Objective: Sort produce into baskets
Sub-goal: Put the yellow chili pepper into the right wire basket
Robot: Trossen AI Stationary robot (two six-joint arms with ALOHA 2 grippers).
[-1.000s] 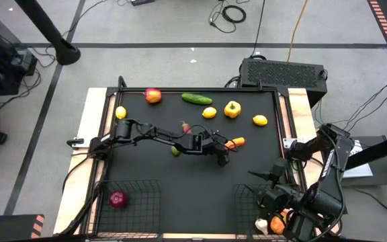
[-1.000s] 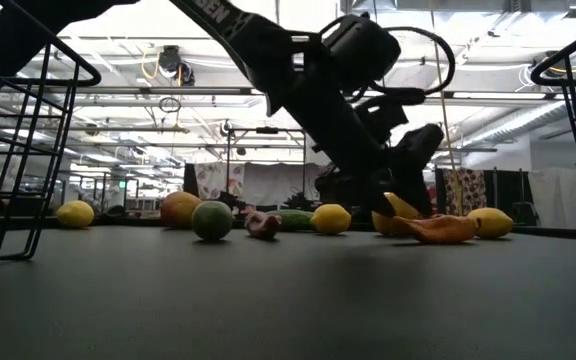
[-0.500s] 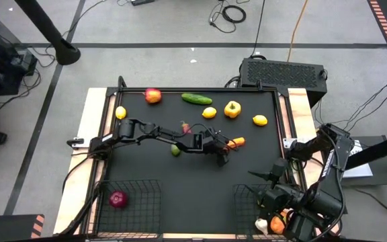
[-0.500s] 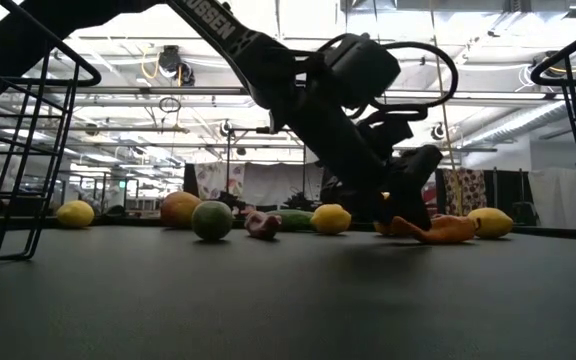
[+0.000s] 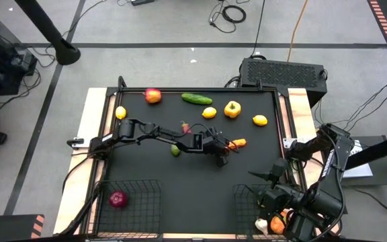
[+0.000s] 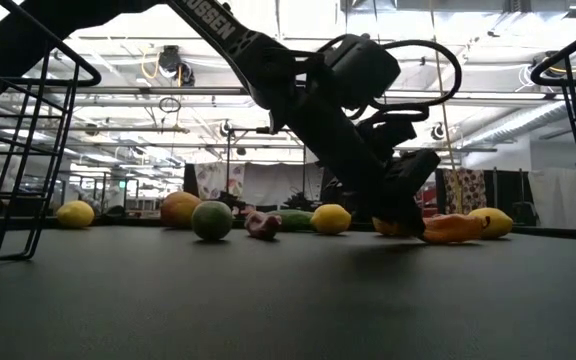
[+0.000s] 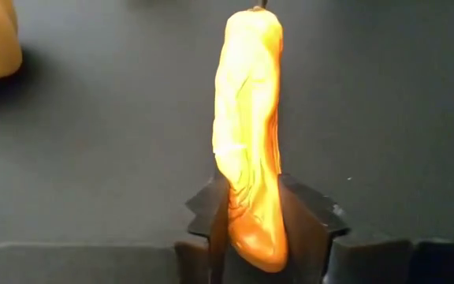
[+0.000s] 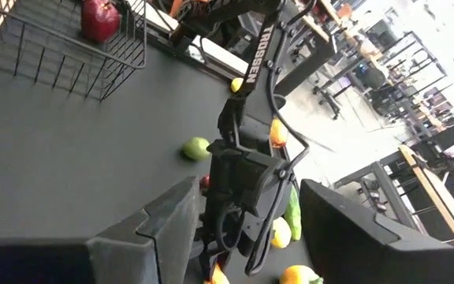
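Your left pincer (image 7: 252,229) has closed on the orange pepper (image 7: 248,134), one finger on each flank near its blunt end, with most of its length sticking out ahead; in the high view that is just right of centre of the desk (image 5: 200,178). The grip sits far toward one end, so lift slowly and straight up, and watch that the long free end does not droop or swing. If it slips, set it down and take it nearer the middle. Then carry it high enough to clear the wire rim before you let go.

Your right pincer (image 8: 247,229) waits at the lower right of the high view, over the right basket (image 5: 247,202), with its fingers apart and nothing between them.

Count from the high view: two baskets, the left basket (image 5: 143,198) at lower left holding one red apple (image 5: 117,199); the right one holds some pieces, too hidden by the arm to count. Loose along the upper part of the desk: one red apple (image 5: 153,95), one cucumber (image 5: 196,99), one yellow pepper (image 5: 232,109), three lemons (image 5: 260,120), one lime (image 5: 175,150), and one small red piece (image 5: 185,127).
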